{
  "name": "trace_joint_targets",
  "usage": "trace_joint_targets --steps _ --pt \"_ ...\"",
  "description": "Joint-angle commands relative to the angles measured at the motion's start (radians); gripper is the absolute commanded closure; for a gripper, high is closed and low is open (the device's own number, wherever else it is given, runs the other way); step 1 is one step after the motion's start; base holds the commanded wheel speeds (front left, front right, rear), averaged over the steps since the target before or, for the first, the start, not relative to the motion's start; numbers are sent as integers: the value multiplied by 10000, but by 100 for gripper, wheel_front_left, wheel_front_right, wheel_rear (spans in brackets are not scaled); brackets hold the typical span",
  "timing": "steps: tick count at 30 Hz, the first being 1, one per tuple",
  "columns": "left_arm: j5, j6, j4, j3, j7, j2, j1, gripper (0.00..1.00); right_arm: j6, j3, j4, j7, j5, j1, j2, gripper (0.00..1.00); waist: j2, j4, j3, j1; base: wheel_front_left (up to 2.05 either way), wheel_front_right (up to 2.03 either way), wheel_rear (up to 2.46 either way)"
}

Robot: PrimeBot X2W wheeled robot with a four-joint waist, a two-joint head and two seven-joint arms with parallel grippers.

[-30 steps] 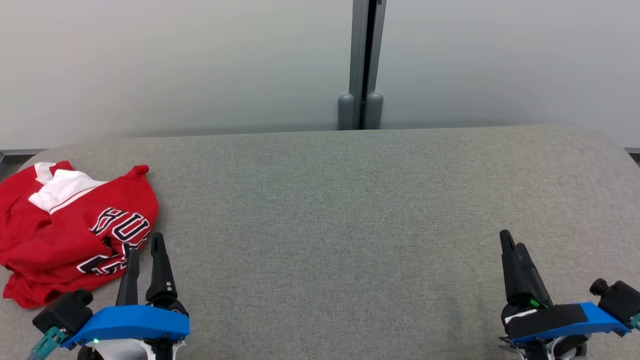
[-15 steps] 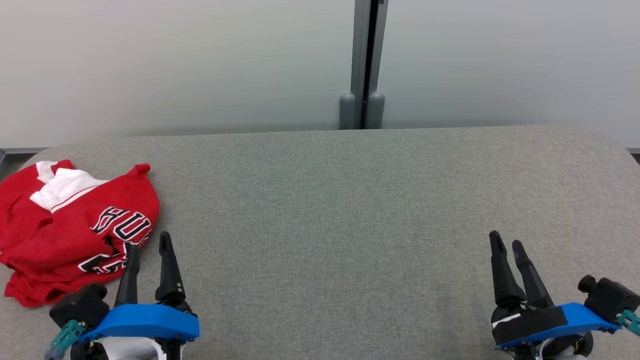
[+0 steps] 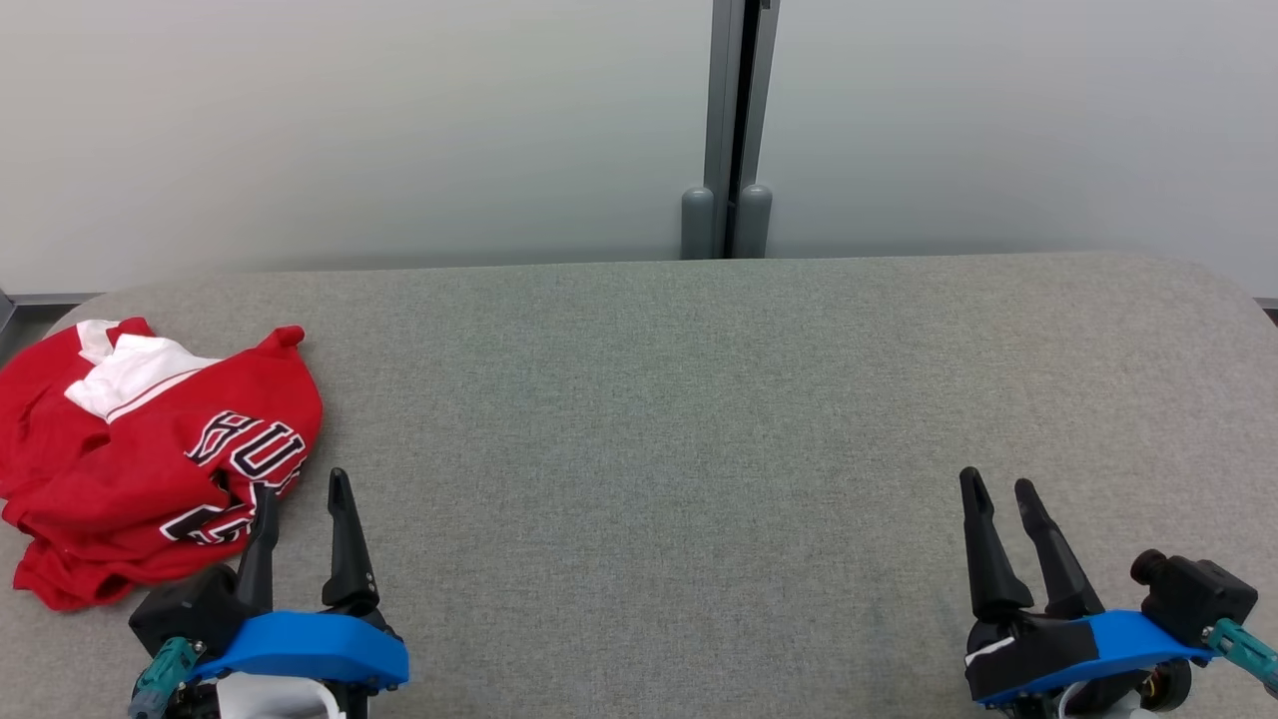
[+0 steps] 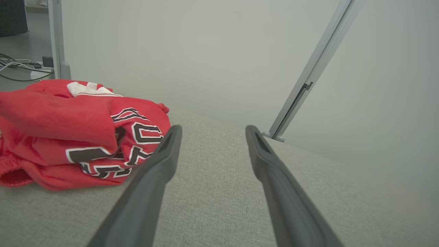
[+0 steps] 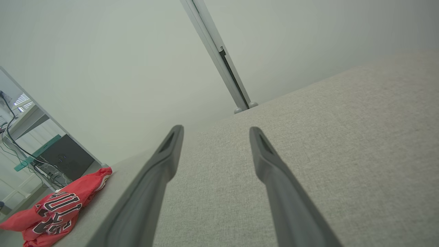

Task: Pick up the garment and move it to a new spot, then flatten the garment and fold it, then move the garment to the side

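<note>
Landmark: the partition post (image 3: 737, 130) is standing just behind the far edge of the bench (image 3: 699, 419). The garment (image 3: 150, 454) is lying bunched on the bench, far left of the post and nearer the robot. The left gripper (image 3: 304, 486) is hovering left of the post, just beside the garment. The right gripper (image 3: 995, 481) is hovering right of the post, well apart from the garment.

Head view overlooks the table (image 3: 699, 419); low wrist views share the garment (image 4: 51, 116).

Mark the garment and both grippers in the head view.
red garment (image 3: 150, 459), head view, red fabric near its middle.
left gripper (image 3: 304, 486), head view, midway between its open fingertips.
right gripper (image 3: 996, 480), head view, midway between its open fingertips.
</note>
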State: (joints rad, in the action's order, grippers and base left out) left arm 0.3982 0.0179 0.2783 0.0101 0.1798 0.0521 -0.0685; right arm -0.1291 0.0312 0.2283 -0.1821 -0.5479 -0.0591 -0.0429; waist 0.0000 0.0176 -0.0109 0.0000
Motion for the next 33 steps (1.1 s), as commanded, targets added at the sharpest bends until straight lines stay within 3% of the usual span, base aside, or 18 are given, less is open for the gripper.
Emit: trace_joint_targets --steps 1,33 --pt "-255 -46 -36 20 103 53 -208 0 -19 39 -19 -77 206 -173 -83 0 0 5 0 0 0 0 0" --pt "-2736 -304 362 195 742 66 -191 0 -24 78 263 -722 2903 -112 -104 0 0 81 10 0 0 0 0"
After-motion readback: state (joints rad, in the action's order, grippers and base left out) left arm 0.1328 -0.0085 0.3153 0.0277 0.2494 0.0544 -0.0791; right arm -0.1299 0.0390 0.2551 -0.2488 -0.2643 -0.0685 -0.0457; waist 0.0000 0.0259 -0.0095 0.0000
